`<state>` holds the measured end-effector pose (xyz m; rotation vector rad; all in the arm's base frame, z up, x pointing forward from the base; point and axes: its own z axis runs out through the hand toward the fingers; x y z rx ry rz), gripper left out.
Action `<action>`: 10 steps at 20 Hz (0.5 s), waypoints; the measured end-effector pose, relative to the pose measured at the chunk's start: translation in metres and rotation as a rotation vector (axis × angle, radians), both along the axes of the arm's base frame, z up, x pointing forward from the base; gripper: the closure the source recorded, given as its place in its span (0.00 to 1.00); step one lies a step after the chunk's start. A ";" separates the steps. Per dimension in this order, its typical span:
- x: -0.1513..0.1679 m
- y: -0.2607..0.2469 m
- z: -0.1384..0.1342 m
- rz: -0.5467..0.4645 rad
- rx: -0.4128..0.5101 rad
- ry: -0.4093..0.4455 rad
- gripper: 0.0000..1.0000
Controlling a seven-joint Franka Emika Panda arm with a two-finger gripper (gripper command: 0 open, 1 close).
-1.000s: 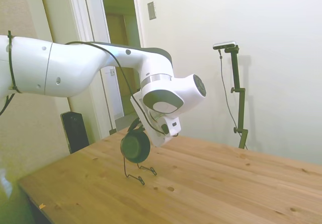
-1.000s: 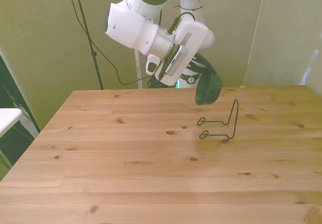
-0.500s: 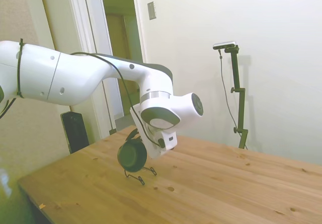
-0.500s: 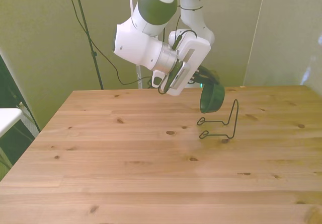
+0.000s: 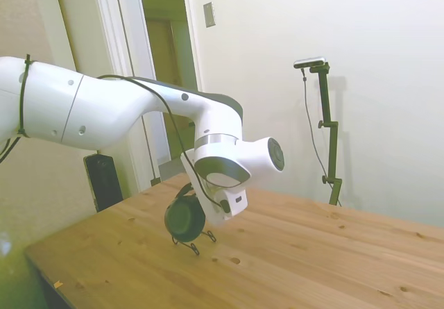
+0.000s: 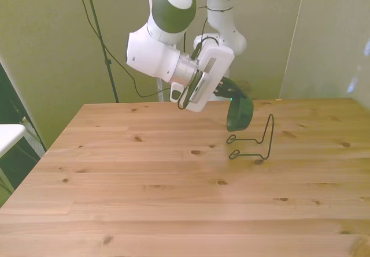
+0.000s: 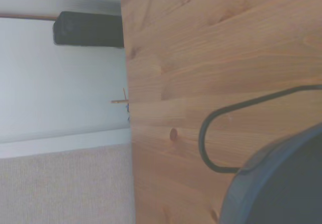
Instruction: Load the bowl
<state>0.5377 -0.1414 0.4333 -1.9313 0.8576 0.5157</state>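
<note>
Empty bowl [image 6: 239,114] above rack [image 6: 254,144]

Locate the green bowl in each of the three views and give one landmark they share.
Side view: the bowl hangs at the gripper, lower centre-left, just above the wire rack.
Front view: bowl right of centre, above the rack's feet.
Wrist view: blurred dark curve in a corner.
Shared landmark: the wire rack.

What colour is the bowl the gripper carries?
Dark green, plain; the bowl shows best in the front view.
</note>
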 end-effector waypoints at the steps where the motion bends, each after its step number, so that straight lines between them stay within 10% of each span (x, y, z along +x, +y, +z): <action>1: 0.003 0.005 0.001 0.002 -0.008 -0.008 1.00; 10: 0.019 0.017 0.007 0.007 -0.075 -0.035 1.00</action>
